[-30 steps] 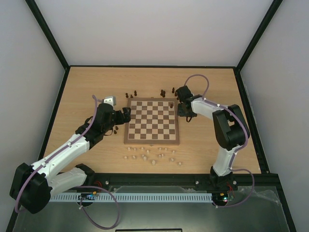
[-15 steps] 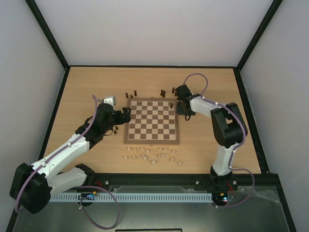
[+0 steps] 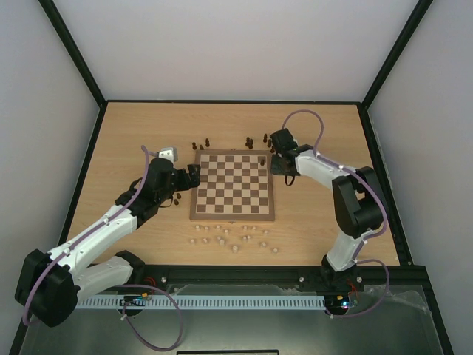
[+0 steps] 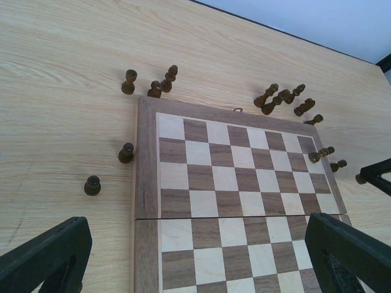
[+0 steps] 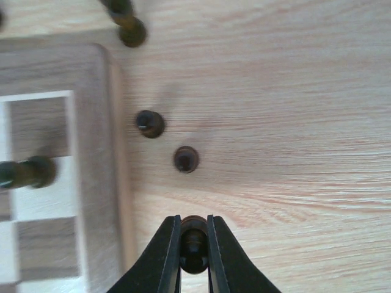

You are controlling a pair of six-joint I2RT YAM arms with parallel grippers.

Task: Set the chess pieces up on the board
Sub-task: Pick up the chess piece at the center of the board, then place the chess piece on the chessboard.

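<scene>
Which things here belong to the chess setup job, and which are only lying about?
Job: board; dark chess pieces; one dark piece held by the right gripper.
Lying about: pale pieces just in front of the board.

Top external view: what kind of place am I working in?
Probably a lab robot cell: a wood-grain table boxed in by plain white panels on a black frame, holding the board.

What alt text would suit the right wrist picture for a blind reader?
The right gripper is shut on a dark chess piece. Two more dark pieces stand on the table nearby, beside the board.
</scene>
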